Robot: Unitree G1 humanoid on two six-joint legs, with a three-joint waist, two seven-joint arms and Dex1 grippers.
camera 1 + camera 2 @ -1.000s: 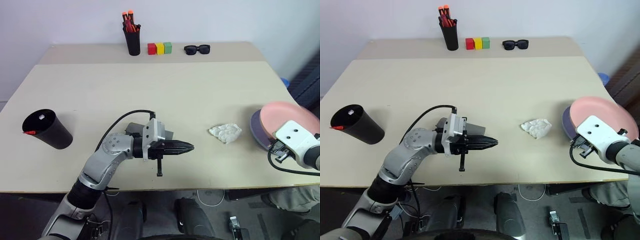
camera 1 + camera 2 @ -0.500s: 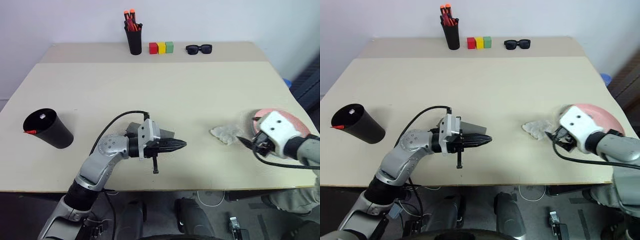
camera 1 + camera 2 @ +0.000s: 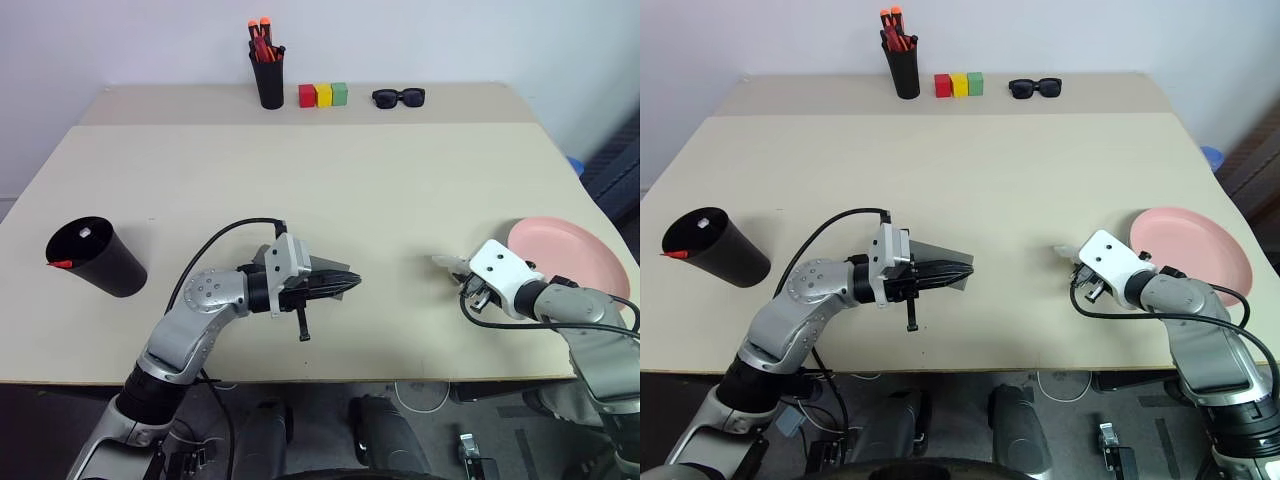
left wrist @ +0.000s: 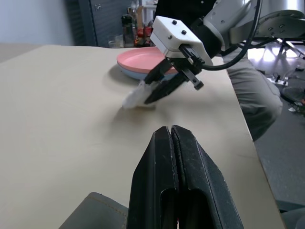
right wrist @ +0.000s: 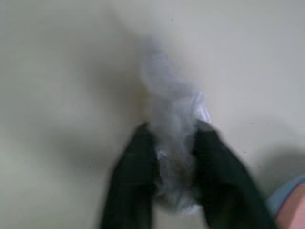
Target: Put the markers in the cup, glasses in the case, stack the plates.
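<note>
Black cup [image 3: 95,257] holding markers at desk [image 3: 330,180] left, clenched empty left tool [image 3: 345,285] over grey case [image 3: 940,262], right tool [image 4: 164,88], now off the stacked pink plate [image 3: 568,256], grasping crumpled white wrapper [image 4: 136,97]: plates done, glasses at far edge.

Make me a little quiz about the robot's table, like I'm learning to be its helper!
1. True or false: the pink plate lies on top of the blue plate.
2. What is the right gripper pinching? A) the sunglasses B) the white crumpled wad C) a red block
3. How many coloured blocks stand in a row at the far edge of the table?

Key: 1 true; 2 B; 3 three.
</note>
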